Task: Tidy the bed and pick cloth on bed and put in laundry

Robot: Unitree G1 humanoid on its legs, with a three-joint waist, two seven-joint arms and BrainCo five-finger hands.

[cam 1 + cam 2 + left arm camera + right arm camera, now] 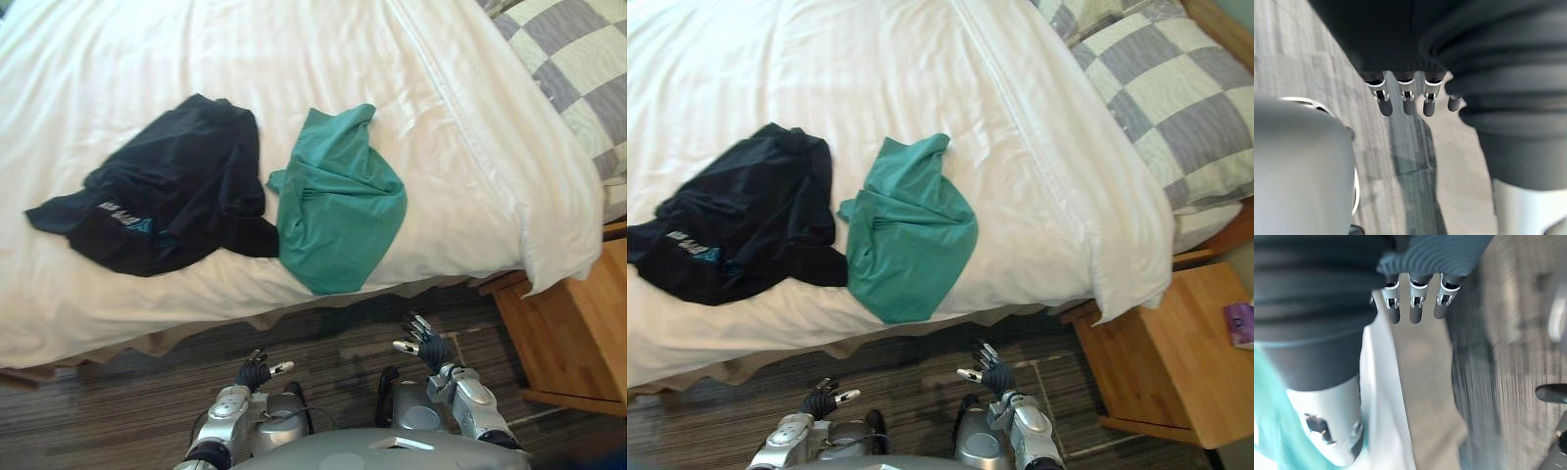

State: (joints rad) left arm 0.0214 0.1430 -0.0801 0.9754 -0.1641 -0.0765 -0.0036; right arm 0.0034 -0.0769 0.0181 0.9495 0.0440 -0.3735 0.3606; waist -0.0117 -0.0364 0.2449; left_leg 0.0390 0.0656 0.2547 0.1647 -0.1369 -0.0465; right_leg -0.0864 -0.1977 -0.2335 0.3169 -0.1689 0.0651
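A crumpled black garment (167,186) lies on the white bed (323,59) toward its left side. Beside it on the right a green garment (338,201) lies at the bed's near edge, its lower end hanging slightly over. The two cloths touch. My left hand (257,370) hangs low over the floor in front of the bed, fingers (1406,100) relaxed and empty. My right hand (423,345) is a little higher, below the green garment, fingers (1415,308) straight and holding nothing.
A checked pillow (1176,108) lies at the bed's right end. A wooden nightstand (1171,357) stands right of the bed, with a small purple item (1242,323) on it. Striped dark carpet (127,401) lies between me and the bed.
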